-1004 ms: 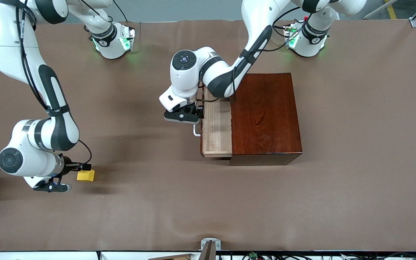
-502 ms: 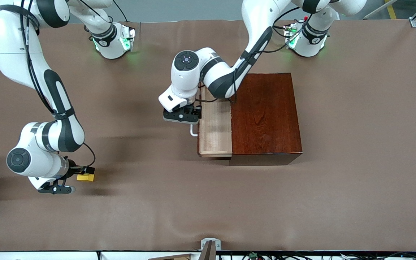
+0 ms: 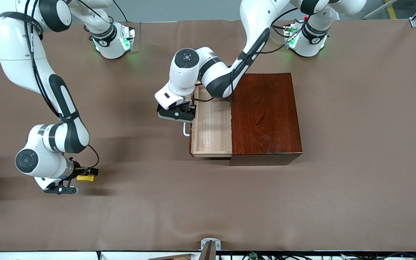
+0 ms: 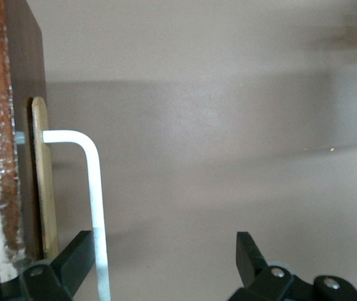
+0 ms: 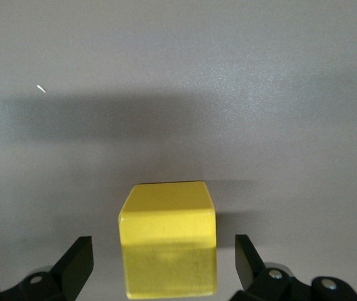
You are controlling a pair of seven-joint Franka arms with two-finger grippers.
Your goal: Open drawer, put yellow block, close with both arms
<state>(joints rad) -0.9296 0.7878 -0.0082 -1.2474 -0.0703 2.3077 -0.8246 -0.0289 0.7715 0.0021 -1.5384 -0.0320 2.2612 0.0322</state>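
Front view: the drawer stands part-open from the box. My left gripper, fingers spread, hooks one finger inside its handle; I judge opening is under way. At eight o'clock of the drawer, the yellow block sits between my right gripper's spread fingers; next, close and lift.

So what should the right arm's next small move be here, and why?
Probably shut the right pincer on the yellow block: the wrist view shows the block sitting between its open fingers with gaps either side. The drawer already shows its pale tray, the left pincer open around its handle.
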